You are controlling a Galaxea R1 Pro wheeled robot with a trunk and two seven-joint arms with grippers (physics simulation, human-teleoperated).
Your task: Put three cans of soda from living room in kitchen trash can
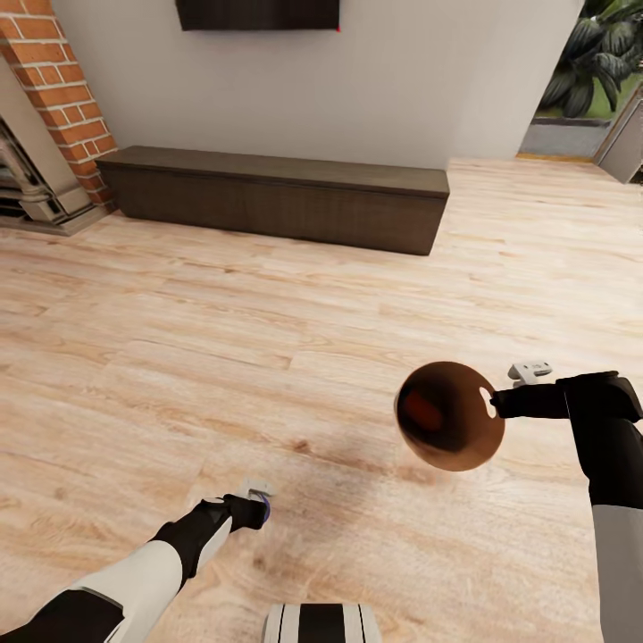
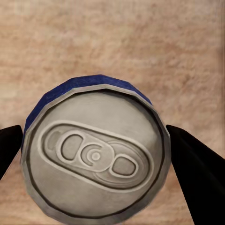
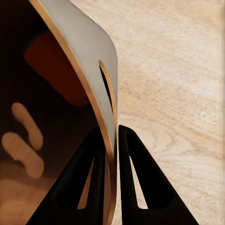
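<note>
Over the plank floor, my left gripper clasped the dark blue soda can, its long axis running along the jaws. Well to the right, my right gripper pinched the rim of the trash can, mouth facing me. Open floor lay between.

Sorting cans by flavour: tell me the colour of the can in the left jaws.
Dark blue can with silver top, clearest in left wrist view.

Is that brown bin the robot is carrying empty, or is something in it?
Not empty. The tash can, held by the right end effector at its rim, shows an orange-red shape inside; how many cans it holds cannot be told.
</note>
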